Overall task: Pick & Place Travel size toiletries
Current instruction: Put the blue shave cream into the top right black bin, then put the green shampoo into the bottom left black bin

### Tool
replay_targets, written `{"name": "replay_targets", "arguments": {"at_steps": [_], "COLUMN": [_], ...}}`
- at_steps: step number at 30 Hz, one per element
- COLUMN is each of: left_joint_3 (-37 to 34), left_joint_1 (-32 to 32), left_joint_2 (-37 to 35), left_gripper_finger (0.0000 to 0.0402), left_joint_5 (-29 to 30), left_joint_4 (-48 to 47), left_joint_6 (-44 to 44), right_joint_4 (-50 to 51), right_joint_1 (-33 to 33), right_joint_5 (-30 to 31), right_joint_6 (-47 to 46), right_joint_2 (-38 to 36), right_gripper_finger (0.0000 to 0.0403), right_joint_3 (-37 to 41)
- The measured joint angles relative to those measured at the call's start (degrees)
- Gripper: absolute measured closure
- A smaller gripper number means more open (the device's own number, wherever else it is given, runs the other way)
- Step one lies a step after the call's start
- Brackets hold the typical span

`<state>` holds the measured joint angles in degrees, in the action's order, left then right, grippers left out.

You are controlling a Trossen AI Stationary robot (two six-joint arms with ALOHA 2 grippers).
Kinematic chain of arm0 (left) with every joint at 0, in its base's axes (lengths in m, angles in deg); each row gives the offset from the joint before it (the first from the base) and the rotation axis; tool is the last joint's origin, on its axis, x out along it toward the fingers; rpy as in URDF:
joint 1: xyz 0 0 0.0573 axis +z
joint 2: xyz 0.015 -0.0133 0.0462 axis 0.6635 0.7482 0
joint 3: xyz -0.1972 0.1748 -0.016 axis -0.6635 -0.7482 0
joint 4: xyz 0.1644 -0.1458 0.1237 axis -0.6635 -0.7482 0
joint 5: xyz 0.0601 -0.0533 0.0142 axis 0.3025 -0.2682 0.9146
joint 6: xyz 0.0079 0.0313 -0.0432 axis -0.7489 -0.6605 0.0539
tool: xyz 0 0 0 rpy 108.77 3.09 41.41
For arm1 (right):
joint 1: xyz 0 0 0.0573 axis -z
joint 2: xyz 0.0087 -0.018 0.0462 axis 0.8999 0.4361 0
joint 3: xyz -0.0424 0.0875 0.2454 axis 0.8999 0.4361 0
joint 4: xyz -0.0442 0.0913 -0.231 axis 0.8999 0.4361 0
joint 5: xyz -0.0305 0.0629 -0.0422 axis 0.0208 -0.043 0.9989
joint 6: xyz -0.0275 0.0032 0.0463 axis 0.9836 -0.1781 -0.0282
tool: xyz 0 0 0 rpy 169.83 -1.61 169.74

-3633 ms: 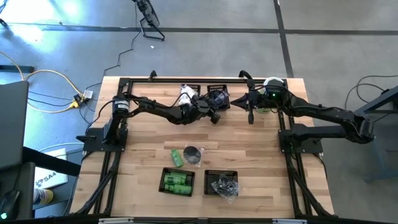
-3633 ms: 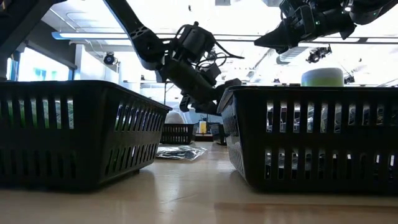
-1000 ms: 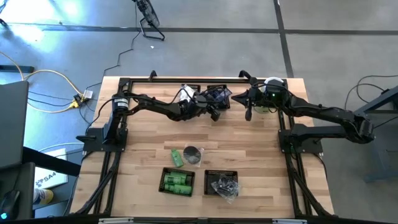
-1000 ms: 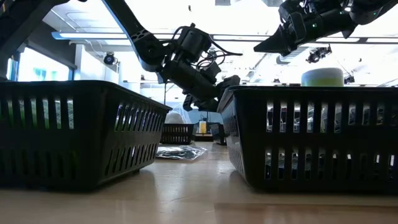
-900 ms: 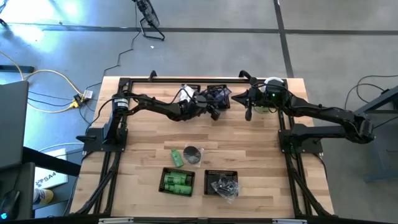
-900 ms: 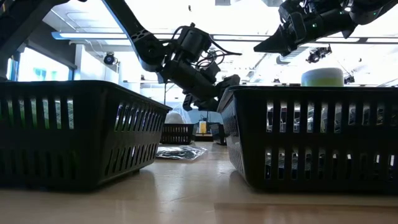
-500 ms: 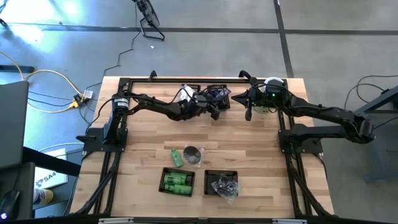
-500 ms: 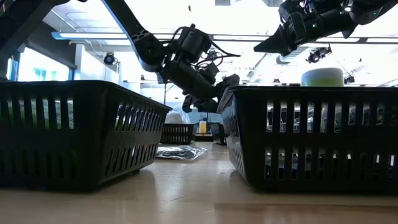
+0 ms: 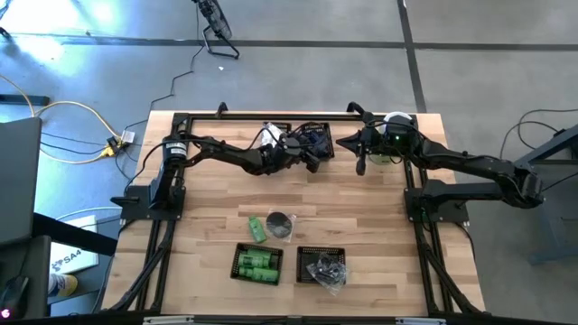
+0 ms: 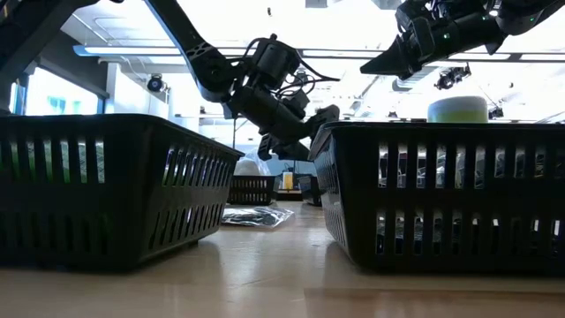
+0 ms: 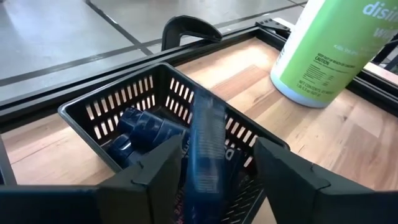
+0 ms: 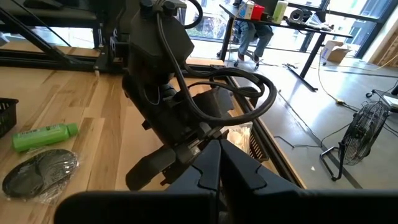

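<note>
Wooden tabletop, upper centre: the left gripper [image 11: 211,168], jaws parted, releases a light, slick blue tube [image 11: 208,149], best pinched mid-body, over a black basket [image 11: 112,106]; the right gripper [image 12: 217,158] idles closed.

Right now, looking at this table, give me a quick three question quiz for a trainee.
1. True or false: the right gripper is shut.
2. The dark blue tube between the left gripper fingers hangs over which basket: A far, with dark blue pieces; B near, with green bottles?
3. Fill in: the loose green tube lies beside the wrapped grey ____.

Key: 1 true; 2 A; 3 disc.
</note>
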<state>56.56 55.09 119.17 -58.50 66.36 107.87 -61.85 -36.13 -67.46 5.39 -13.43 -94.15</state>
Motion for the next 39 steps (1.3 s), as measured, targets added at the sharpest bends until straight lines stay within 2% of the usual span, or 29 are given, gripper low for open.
{"name": "replay_targets", "arguments": {"at_steps": [19,29,35,39], "left_joint_3": [0.01,0.02,0.02,0.15], "left_joint_1": [-0.02,-0.02,0.00,-0.86], "left_joint_2": [0.00,0.00,-0.22,-1.47], "left_gripper_finger": [0.0192,0.0192,0.0192,0.0192], "left_joint_5": [-1.22,-1.28,-1.24,2.11], "left_joint_4": [0.02,0.02,-7.25,-7.61], "left_joint_6": [0.03,0.01,-2.88,-5.00], "right_joint_4": [0.01,0.17,0.17,0.17], "right_joint_1": [0.00,0.00,0.00,0.00], "right_joint_5": [0.02,2.86,3.10,2.99], "right_joint_6": [0.11,1.55,1.55,1.55], "right_joint_2": [0.00,0.02,0.02,0.02], "right_gripper_finger": [0.0400,0.0400,0.0400,0.0400], "right_joint_3": [0.00,0.00,0.00,0.00]}}
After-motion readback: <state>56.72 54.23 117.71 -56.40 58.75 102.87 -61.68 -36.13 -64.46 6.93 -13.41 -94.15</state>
